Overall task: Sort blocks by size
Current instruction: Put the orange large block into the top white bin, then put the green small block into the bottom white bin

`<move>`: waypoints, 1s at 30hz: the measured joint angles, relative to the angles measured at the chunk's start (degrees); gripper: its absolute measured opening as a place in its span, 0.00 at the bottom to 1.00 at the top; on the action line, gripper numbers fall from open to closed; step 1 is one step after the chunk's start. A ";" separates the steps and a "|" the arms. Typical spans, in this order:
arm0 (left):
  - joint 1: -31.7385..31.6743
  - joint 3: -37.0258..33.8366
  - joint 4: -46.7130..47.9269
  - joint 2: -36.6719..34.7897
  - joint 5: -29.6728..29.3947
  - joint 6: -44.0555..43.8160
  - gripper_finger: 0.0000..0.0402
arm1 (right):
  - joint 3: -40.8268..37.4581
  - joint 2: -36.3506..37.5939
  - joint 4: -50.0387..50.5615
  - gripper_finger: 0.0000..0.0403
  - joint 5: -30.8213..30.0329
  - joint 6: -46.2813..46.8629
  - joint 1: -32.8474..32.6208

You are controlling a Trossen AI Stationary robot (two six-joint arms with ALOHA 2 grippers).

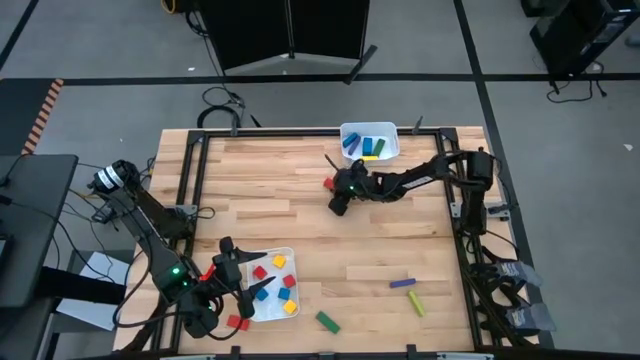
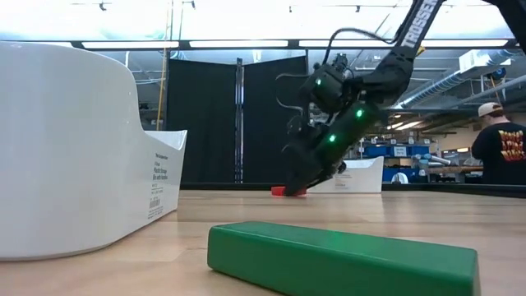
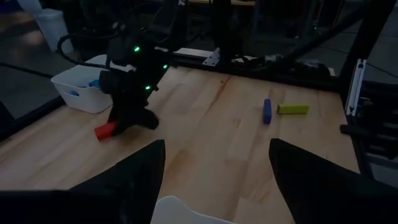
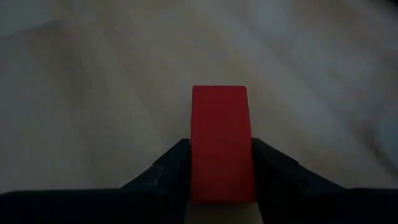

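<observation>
Half the red bar (image 4: 221,140) hides between right tool (image 4: 219,163) fingers.

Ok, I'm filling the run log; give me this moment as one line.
right gripper: shut on red rectangular block, at wooden table | left gripper: open, above white tray

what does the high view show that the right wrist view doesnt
Only the high view shows both white trays, one at the table's far edge and one near the left gripper, plus loose bars on the wood, like the green bar. Only the right wrist view shows the fingers pressed against the red block's sides. Both show the right gripper at the red block.
</observation>
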State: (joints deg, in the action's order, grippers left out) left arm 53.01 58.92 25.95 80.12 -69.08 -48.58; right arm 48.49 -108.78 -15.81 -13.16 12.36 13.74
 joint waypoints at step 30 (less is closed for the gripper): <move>-0.13 0.00 13.34 0.06 30.87 -23.36 0.73 | 0.22 17.93 14.01 0.81 -11.01 -6.38 18.27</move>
State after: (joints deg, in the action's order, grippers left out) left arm 52.88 58.92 39.30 80.18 -38.21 -71.94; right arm 48.71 -90.85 -1.80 -24.17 5.98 32.01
